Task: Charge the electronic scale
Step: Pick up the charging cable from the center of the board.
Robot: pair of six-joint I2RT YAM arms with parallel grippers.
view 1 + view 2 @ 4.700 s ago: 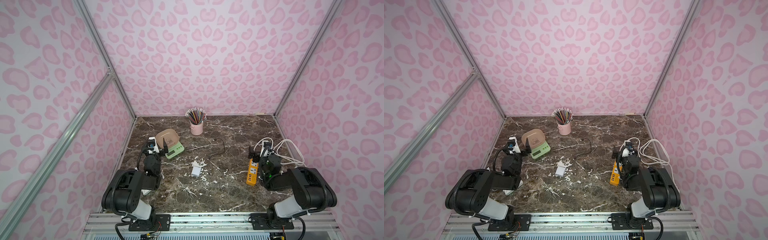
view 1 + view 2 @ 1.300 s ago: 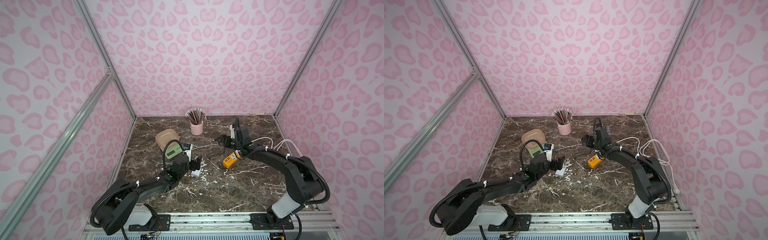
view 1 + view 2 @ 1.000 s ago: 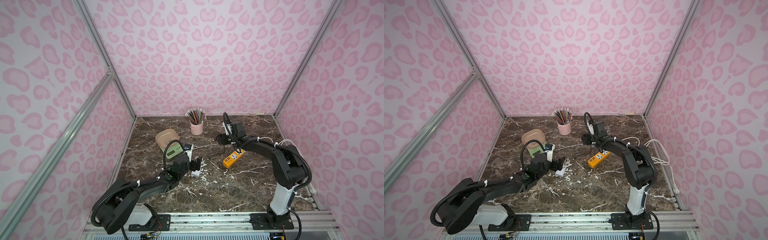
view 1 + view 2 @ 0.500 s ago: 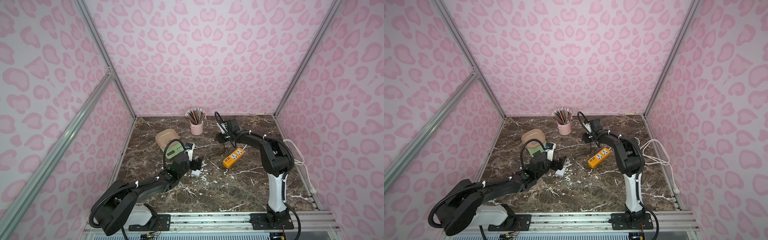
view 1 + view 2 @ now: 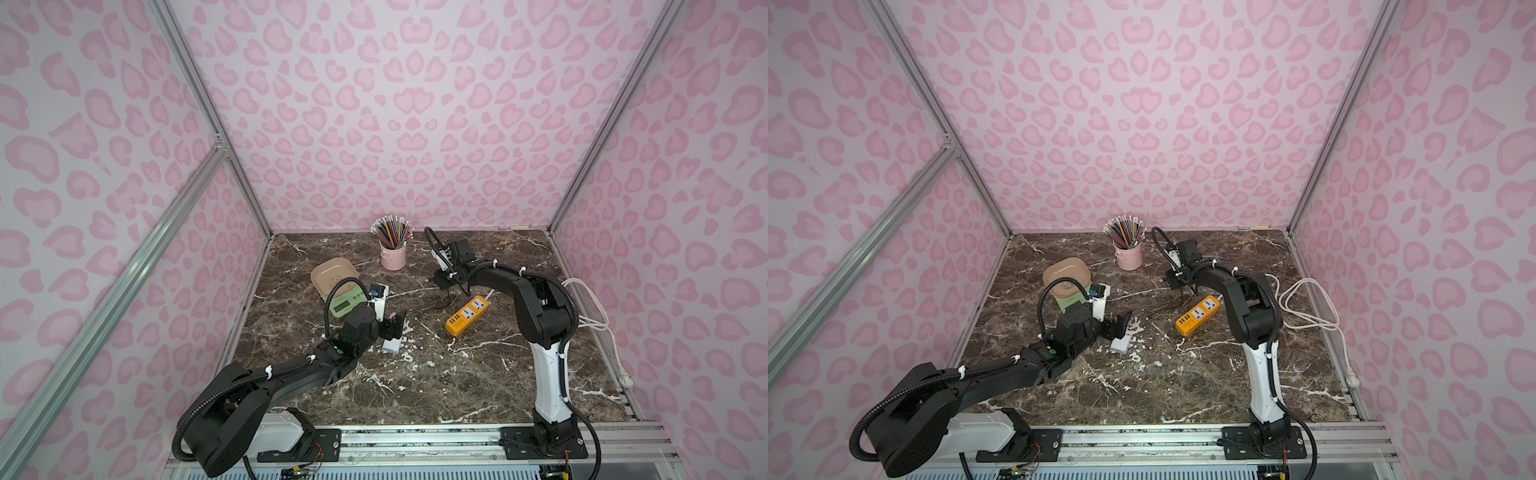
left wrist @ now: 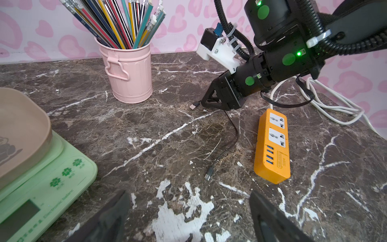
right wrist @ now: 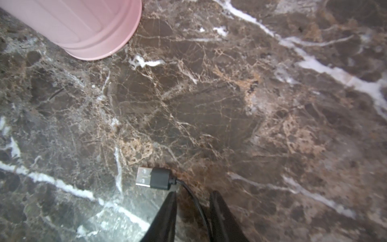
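Observation:
The electronic scale [image 5: 347,300] [image 5: 1068,291] [image 6: 52,174], pale green with a beige tray, stands at the left of the marble table. A black USB cable [image 6: 234,134] lies between it and the orange power strip [image 5: 467,315] [image 5: 1198,315] [image 6: 272,146]. My right gripper [image 5: 438,283] [image 5: 1173,283] [image 7: 192,196] is down at the cable's big USB plug [image 7: 154,178] [image 6: 193,105]. Its jaws stand narrow with the cable running between them, a small gap on each side. My left gripper [image 5: 392,330] [image 5: 1115,326] [image 6: 190,218] hangs wide open over the white charger block [image 5: 392,345] [image 5: 1121,345].
A pink cup of pencils [image 5: 392,253] [image 5: 1128,255] [image 6: 129,73] [image 7: 83,27] stands close beside the right gripper. The cable's small plug [image 6: 209,175] lies loose near the strip. The strip's white cord [image 5: 590,307] [image 5: 1308,307] loops along the right wall.
The right gripper has moved well left onto the cable behind the USB plug, and its jaws have narrowed. The left arm has moved over to the charger block, open.

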